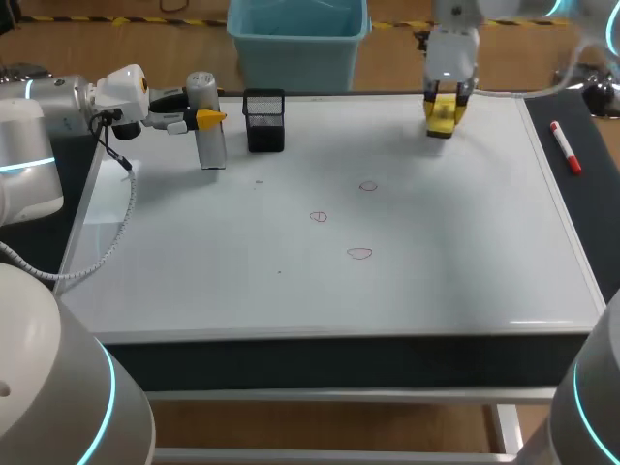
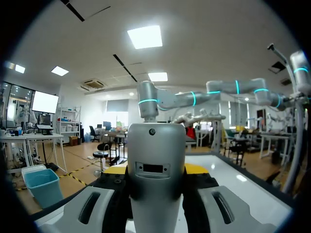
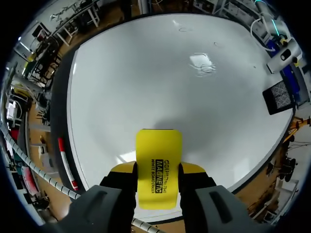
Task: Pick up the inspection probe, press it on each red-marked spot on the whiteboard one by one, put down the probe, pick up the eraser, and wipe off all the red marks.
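Yellow fingertips on the right gripper [image 1: 442, 107] are pinched on the yellow eraser [image 1: 441, 120] from both sides, up at the far right of the whiteboard [image 1: 455, 291]. Can't tell whether the eraser touches the surface or hangs just above it. Over at the far left, the left gripper [image 1: 201, 119] is clamped on the silver probe [image 1: 208, 145], which is held upright with its foot above the board, just left of a black mesh holder [image 1: 264, 121]. My read: probing is done and wiping comes next.

All three red marks [image 1: 319, 216] sit mid-board, well apart from the eraser, none wiped yet. A red marker [image 1: 566, 147] lies off the board on the right.

What could go sideways:
- The probe is tall and narrow, so if the left fingers drag on it while letting go, it could tip into the mesh holder or onto the board.
- The eraser is only pinched at its sides. Press too hard and it might twist or slide in the grip.
- The marks are thin and spread out, so one straight pass would probably miss at least one.
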Robot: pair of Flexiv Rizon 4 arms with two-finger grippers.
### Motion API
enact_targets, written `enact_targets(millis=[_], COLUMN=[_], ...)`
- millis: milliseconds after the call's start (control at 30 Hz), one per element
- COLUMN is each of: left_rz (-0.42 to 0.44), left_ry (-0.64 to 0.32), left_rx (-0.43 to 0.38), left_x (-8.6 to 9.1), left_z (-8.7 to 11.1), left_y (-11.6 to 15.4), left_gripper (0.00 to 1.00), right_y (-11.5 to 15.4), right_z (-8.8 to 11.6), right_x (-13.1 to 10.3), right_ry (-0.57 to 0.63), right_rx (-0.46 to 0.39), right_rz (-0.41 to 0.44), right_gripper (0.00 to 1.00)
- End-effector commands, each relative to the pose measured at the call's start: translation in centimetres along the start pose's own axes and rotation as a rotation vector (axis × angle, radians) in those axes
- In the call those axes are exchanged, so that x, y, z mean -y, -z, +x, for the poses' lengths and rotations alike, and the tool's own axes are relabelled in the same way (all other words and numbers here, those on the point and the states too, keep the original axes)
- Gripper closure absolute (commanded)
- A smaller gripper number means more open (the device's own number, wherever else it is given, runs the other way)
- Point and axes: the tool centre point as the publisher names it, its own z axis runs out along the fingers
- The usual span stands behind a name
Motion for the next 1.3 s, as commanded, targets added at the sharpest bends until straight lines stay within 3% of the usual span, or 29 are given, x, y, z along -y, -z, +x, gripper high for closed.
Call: enact_targets(millis=[33,367,633,967,1300], left_rz=[0.002,0.002,0.002,0.002,0.002], left_ry=[-0.002,-0.002,-0.002,-0.002,-0.002], left_rx=[0.0,0.0,0.0,0.0,0.0], left_x=[0.0,0.0,0.0,0.0,0.0], left_z=[0.0,0.0,0.0,0.0,0.0], left_y=[0.0,0.0,0.0,0.0,0.0], left_gripper=[1.0,1.0,1.0,1.0,1.0], right_y=[0.9,0.4,-0.2,-0.7,-0.5], right_z=[4.3,8.7,11.4,13.5,13.3], right_x=[-4.7,-7.7,-8.9,-7.5,-4.0], right_ry=[-0.03,-0.152,-0.246,-0.338,-0.298], right_rx=[0.02,0.016,0.063,0.07,0.072], right_rz=[0.196,0.269,0.307,0.303,0.261], right_gripper=[1.0,1.0,1.0,1.0,1.0])
